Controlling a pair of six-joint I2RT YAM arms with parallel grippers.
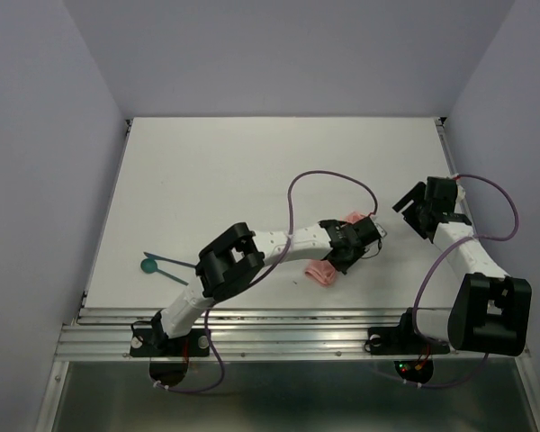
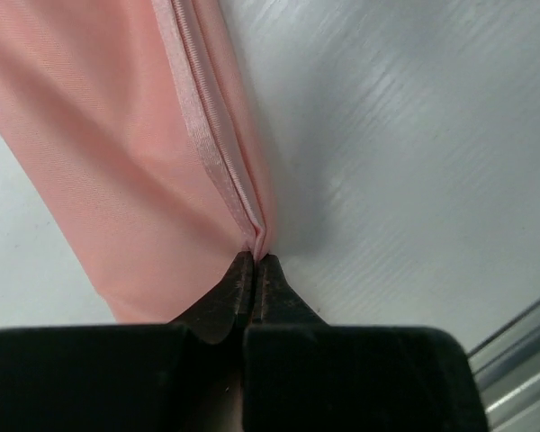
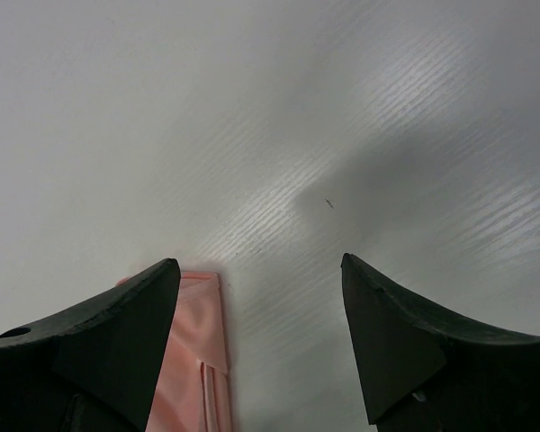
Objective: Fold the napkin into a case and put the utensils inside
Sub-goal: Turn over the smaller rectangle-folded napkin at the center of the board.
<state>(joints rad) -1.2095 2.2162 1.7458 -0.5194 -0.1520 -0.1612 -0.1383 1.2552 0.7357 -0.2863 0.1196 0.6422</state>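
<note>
One napkin (image 2: pixel 117 135) is pinched by its hem in the left gripper (image 2: pixel 255 261) (right gripper (image 3: pixel 259 261) gapes beside it), with two utensils (image 1: pixel 148 265) well apart.

The white, finely ribbed table (image 1: pixel 252 171) carries a salmon-pink cloth napkin (image 2: pixel 99 153), creased, running right up to the left claw (image 2: pixel 255 259). Thin teal-green plastic utensils (image 1: pixel 155 263) lie well to that claw's left, near the table's edge.

Open table (image 1: pixel 252 162) beyond the left arm (image 1: pixel 279 241), its span across the near middle, utensils (image 1: pixel 150 265) near-left.
</note>
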